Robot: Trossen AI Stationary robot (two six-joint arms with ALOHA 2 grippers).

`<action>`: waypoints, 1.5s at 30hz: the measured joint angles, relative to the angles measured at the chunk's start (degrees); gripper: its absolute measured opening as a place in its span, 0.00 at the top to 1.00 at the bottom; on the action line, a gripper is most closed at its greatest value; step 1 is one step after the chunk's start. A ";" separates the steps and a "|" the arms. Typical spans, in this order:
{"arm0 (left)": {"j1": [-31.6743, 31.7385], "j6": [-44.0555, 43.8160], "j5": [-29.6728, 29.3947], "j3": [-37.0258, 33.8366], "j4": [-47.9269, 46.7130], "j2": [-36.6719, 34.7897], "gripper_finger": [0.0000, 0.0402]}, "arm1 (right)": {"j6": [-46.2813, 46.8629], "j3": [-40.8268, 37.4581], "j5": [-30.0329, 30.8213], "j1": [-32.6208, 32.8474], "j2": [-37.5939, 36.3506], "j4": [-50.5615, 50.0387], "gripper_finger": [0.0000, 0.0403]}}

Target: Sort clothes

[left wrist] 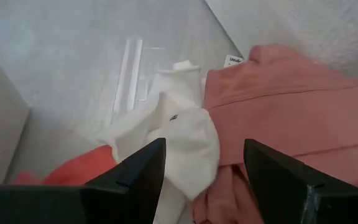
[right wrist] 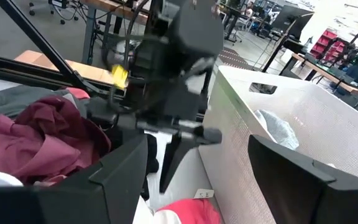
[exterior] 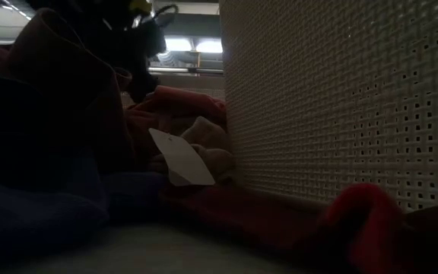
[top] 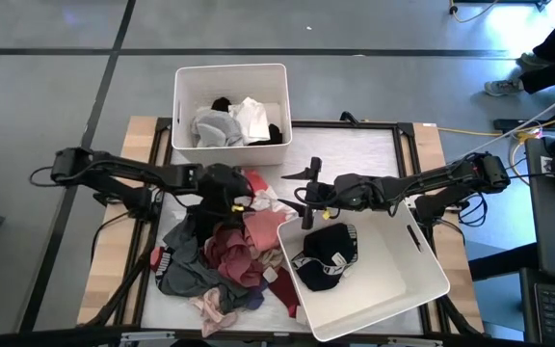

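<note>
Left hand (left wrist: 204,168) spread above white garment (left wrist: 188,134); right hand (top: 308,198) open, beside bin rim (top: 282,236)

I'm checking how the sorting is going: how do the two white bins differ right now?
The far bin holds pale clothes, white and grey with a little black; the near bin holds one black garment. The far bin sits square at the table's far edge; the near bin lies turned at an angle by the pile. The near bin has much more bare floor. Both are white, rectangular and open-topped.
</note>
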 joint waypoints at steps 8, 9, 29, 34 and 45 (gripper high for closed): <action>-0.17 1.07 -3.89 0.00 4.07 6.62 0.49 | -0.03 0.00 0.00 0.00 0.00 0.23 0.30; -0.17 1.33 -3.76 0.00 4.01 6.90 0.49 | -0.08 0.00 0.00 0.00 0.00 0.17 0.30; -0.21 7.87 -10.02 0.00 3.06 7.27 0.98 | -0.17 -0.02 -0.02 -0.39 0.02 0.66 0.30; -0.23 8.08 -14.16 0.02 3.56 6.90 1.00 | -0.10 -0.02 -0.02 -0.37 0.02 0.46 0.30; -0.30 13.58 -25.10 0.20 3.70 -6.35 1.00 | 0.06 -0.02 0.04 -0.76 0.02 -1.76 0.30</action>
